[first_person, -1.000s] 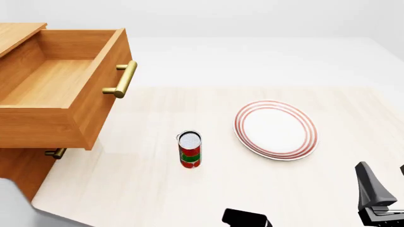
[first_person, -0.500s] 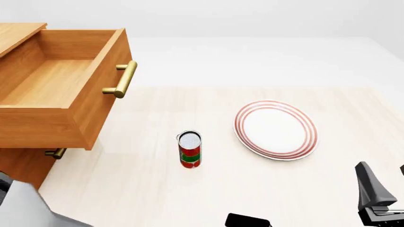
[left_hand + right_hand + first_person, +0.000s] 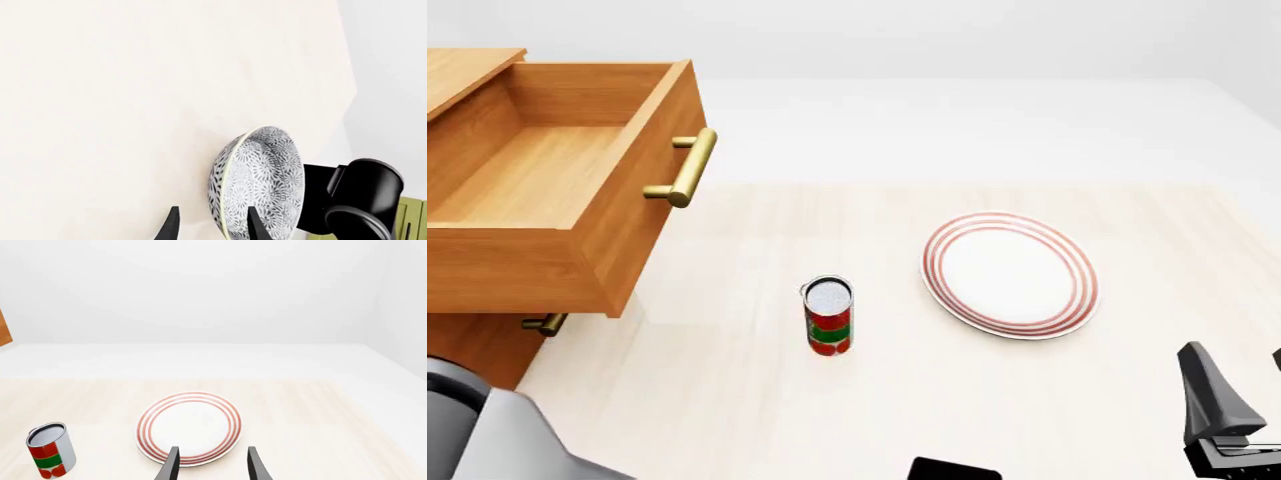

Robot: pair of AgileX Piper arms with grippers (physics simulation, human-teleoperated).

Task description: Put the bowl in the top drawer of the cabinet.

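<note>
Left wrist view: left gripper (image 3: 210, 229) fingers spread apart w/ a clear gap, nothing clamped. One fingertip (image 3: 255, 225) overlaps the bowl (image 3: 257, 185) in the pic; contact can't tell. Bowl sits right ahead of that finger, on the table (image 3: 100, 100), near the table edge, seen edge-on in this view. Grey-black lace pattern, pale rim. Other fingertip apart from bowl, over bare tabletop. Black arm part (image 3: 363, 195) just beyond the bowl.

Front view: bowl not visible here. Cabinet (image 3: 474, 350) at far left, top drawer (image 3: 547, 200) pulled out wide, inside bare wood, brass handle (image 3: 687, 168) on its front. Lower handle (image 3: 545, 324) peeks under it. Grey left arm body (image 3: 487, 430) low in the corner below the cabinet. Can (image 3: 827, 315) upright mid-table, plate (image 3: 1010, 273) w/ red rings beside it, apart. Right gripper (image 3: 1228, 410) at the lower right edge, partly cut off; opening can't tell from here.

Right wrist view: right gripper (image 3: 210, 467) fingers parted, holding nothing. Plate (image 3: 189, 426) directly ahead of the tips, flat on table. Can (image 3: 48, 450) off to the side of the fingers, well apart from them.
</note>
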